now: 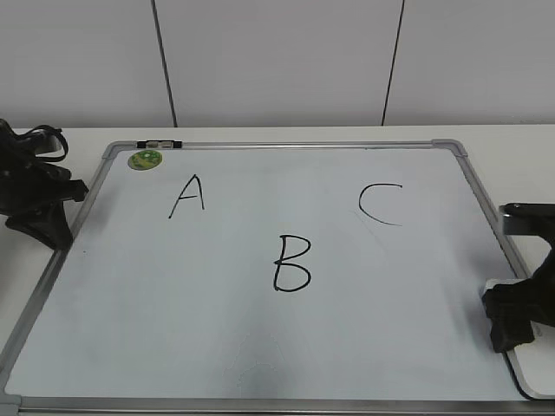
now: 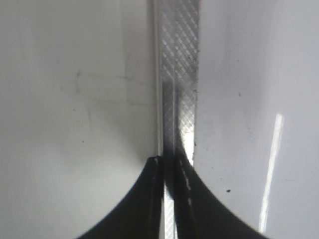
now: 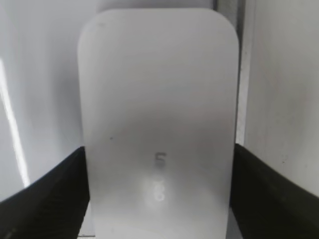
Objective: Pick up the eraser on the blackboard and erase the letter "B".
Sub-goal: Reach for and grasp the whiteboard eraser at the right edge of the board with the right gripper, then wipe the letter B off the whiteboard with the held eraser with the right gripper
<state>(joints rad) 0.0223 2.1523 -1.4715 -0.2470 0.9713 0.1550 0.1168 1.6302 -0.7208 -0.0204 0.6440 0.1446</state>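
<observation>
1. White eraser (image 3: 158,129) at near right corner of blackboard (image 1: 260,347), long axis along right frame edge.
2. Right gripper (image 3: 158,199) jaws spread, one on each long side of eraser; contact unclear.
3. Left gripper (image 2: 169,164) jaws pressed together, empty, over left frame.
4. Letter "B" (image 1: 291,263) intact, mid-board.

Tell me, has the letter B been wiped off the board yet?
No, the letter B stands whole on the blackboard.

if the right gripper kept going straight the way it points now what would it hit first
Probably the eraser. In the right wrist view the right gripper has a finger on either side of the white block, which fills the space ahead. Beyond it lies the blackboard.
</observation>
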